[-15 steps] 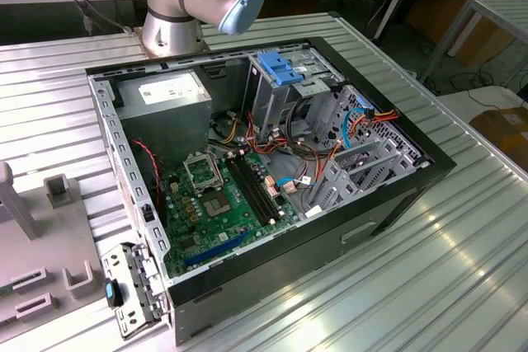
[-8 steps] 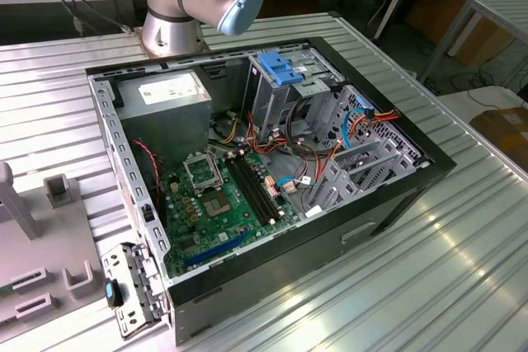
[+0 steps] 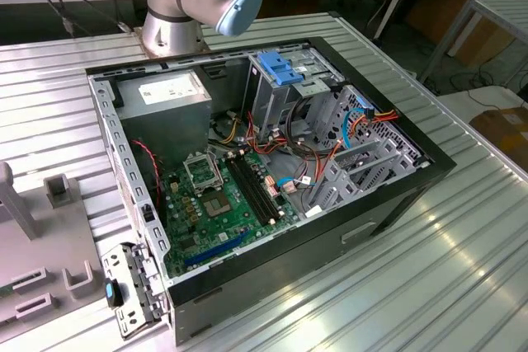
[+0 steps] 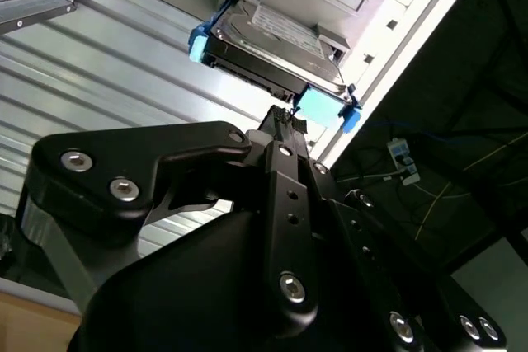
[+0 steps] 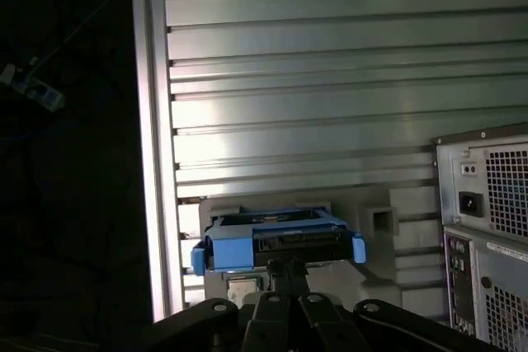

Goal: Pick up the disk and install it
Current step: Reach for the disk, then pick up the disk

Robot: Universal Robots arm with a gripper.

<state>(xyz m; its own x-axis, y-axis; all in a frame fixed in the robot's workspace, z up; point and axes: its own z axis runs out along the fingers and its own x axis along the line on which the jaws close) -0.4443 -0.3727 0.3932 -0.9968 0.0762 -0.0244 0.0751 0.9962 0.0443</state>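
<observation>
Gripper [image 4: 285, 119] hung over the disk [image 4: 268, 39], but how far its tip was from the edge couldn't be told. Contact was not clear. The gripper was closed and not pinching anything.

The disk stood upright in a grey holder [image 5: 378, 204] on the ribbed table [image 5: 330, 80], close to one table edge. Its label faced sideways and the blue bracket [image 5: 227, 251] ran around its sides. The back of the computer case [image 5: 487, 228] stood near it, not touching. In the exterior view the case [image 3: 330, 245] lay open on the table, with a drive cage [image 3: 272, 96] near its far wall, a blue latch [image 3: 285, 68] on top, and red cables [image 3: 330, 150] loose beside it.

Risks, as I judged them:
- A hold on only the thin end of the disk would probably be weak, so the heavy metal body could swing down or slip out.
- A hold on the blue bracket alone could flex or pop the plastic off.
- Lifted at a tilt, the disk could bind against the holder walls and drag the holder along.
- With the table edge this close, a dropped disk could go off the table.
- At the case, the loose cables by the cage could snag the disk, or a skewed disk could jam at the cage mouth.
</observation>
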